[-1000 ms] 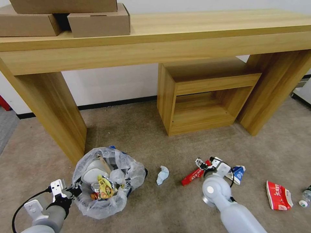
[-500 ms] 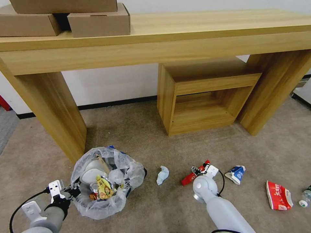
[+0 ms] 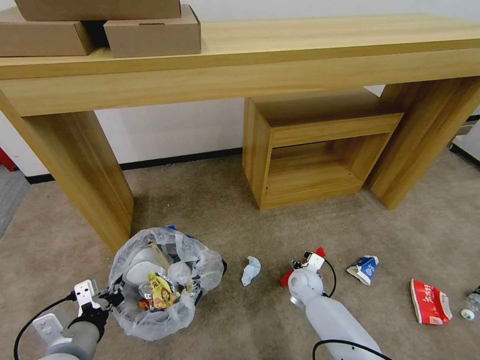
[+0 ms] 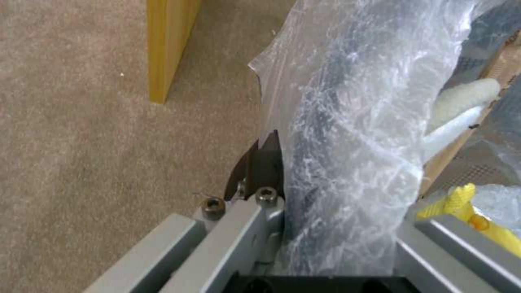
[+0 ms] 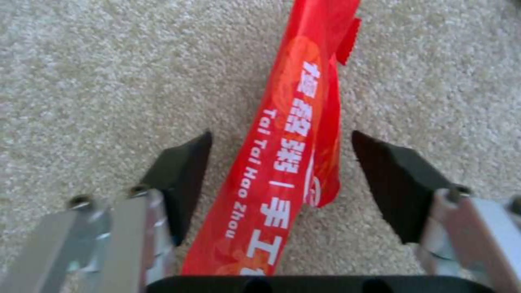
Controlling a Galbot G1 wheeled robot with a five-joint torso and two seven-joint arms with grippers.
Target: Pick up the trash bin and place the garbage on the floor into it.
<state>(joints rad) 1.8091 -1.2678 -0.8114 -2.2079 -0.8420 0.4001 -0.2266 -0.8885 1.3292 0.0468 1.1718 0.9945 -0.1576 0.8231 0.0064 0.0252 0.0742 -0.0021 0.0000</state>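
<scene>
The trash bin [image 3: 165, 280], blue with a crinkled clear bag liner, stands on the beige floor [image 3: 210, 210] by the table leg. It holds a yellow wrapper [image 3: 161, 290] and white slippers [image 3: 142, 264]. My left gripper [image 3: 111, 298] is shut on the bin's left rim; up close, the bagged trash bin rim [image 4: 336, 93] runs between the fingers of my left gripper [image 4: 325, 191]. My right gripper [image 3: 301, 263] is open just above a long red wrapper [image 3: 286, 278]. In the right wrist view the right gripper [image 5: 279, 162] straddles this red wrapper [image 5: 296, 142], one black finger on each side.
More garbage lies on the carpet: a crumpled tissue [image 3: 251, 270], a blue-white carton [image 3: 365, 269], a flat red wrapper [image 3: 429, 301] and a clear bottle [image 3: 471, 304]. A wooden table leg [image 3: 80, 170] stands behind the bin, and a wooden cubby [image 3: 315, 150] sits under the table.
My right gripper has swung left from beside the blue-white carton and come down over the long red wrapper. The left gripper and the bin have stayed put.
</scene>
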